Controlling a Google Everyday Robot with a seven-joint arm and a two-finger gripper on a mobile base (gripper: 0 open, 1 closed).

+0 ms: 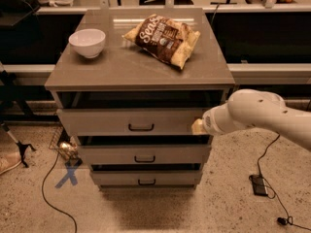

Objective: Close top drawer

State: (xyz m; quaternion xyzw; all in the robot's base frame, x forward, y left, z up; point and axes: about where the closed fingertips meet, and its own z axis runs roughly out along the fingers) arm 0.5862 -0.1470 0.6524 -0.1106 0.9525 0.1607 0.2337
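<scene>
The top drawer is the tallest grey-brown front of the cabinet, with a small black bar handle at its centre. It stands partly out, with a dark gap under the cabinet top. My gripper is at the end of the white arm coming in from the right. It rests against the right end of the drawer front.
A white bowl and a brown chip bag lie on the cabinet top. Two shorter drawers sit below. Cables, a black power adapter and a blue tape cross lie on the floor.
</scene>
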